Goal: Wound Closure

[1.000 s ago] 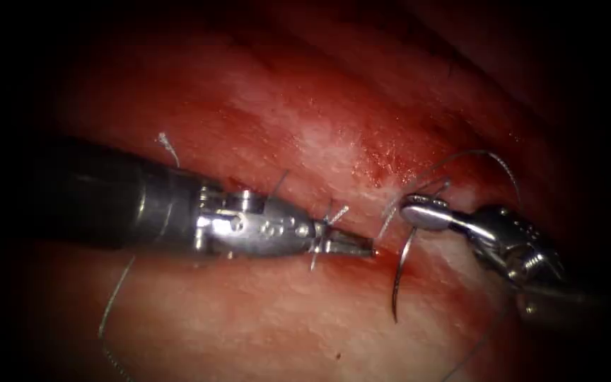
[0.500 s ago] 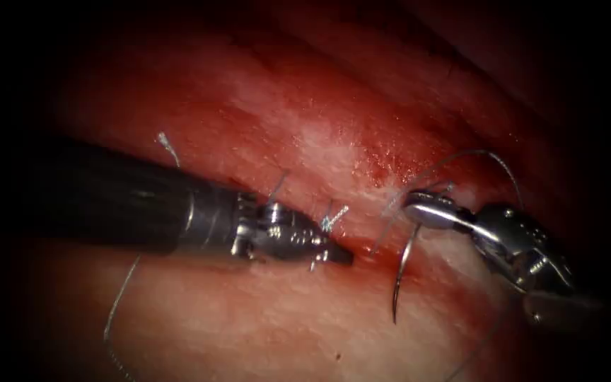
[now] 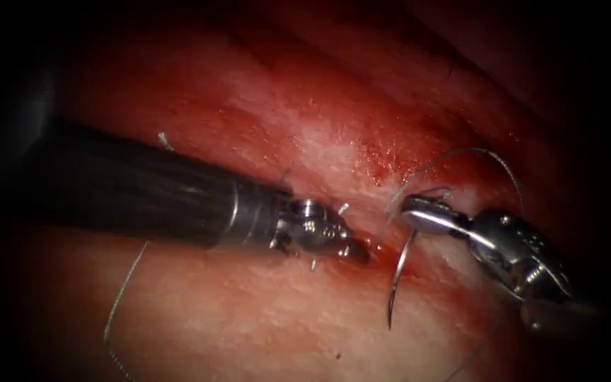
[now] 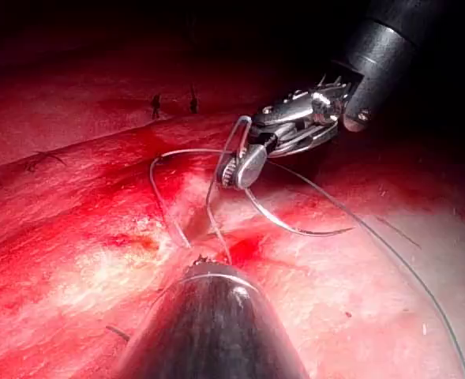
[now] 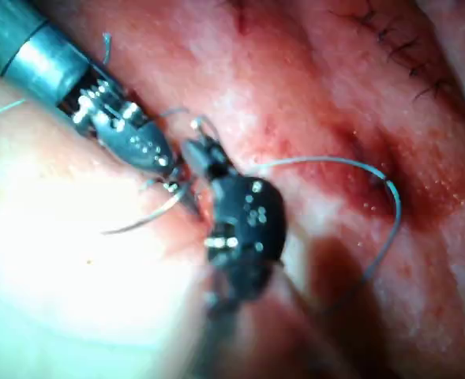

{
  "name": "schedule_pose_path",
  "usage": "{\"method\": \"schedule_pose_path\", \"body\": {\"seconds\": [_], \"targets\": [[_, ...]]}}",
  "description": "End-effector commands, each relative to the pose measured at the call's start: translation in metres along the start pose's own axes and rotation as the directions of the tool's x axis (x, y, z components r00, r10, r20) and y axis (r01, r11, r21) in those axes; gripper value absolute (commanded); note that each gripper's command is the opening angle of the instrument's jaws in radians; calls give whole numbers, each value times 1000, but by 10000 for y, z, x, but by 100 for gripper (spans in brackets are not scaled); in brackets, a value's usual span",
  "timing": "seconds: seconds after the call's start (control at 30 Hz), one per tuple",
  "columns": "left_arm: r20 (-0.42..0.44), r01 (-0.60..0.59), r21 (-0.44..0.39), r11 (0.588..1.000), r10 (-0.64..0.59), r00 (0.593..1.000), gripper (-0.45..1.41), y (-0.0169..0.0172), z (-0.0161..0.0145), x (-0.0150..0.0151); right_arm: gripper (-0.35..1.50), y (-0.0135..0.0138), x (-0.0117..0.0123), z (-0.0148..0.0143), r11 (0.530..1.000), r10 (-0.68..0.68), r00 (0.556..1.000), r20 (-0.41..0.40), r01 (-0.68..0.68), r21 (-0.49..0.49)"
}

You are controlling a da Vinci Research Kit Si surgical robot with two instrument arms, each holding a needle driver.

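In the endoscope view my left tool (image 3: 356, 252) reaches in from the left, jaws shut with nothing visibly in them, tip resting at the red cut (image 3: 380, 247) in the tissue (image 3: 263, 318). Just to its right, my right tool (image 3: 424, 214) is shut on the curved needle (image 3: 398, 274) near its thread end. The needle hangs free of the tissue, point down. Thread (image 3: 475, 151) arcs from the cut over the right tool. The left wrist view shows the right tool (image 4: 244, 164) holding the needle (image 4: 295, 227). In the right wrist view the needle (image 5: 141, 220) lies below the left tool (image 5: 169, 167).
Short cut ends of thread (image 3: 341, 209) from earlier stitches stick up beside the left tool's wrist, with another end (image 3: 165, 141) above its shaft. A long strand of thread (image 3: 118, 304) trails over the near-left tissue. Red fluid (image 3: 383, 152) wets the tissue above the cut.
My left tool has slid to the right along the cut, its tip now close to the needle. The right tool and needle have barely shifted, slightly left and down.
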Motion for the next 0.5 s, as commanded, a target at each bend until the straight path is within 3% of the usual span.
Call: {"method": "schedule_pose_path", "body": {"seconds": [0.03, 0.5], "targets": [[14, -1, -10, 1000, 1, 1000, -45, -3, 9, 0, -35, -1, -8, 6, 1000, -4, 1000, 0, 4, 3], [118, 23, -196, 980, 0, 993, -45, -27, 36, -15, -35, -2, -8, 6, 999, -51, 999, -2, 51, 2]]}}
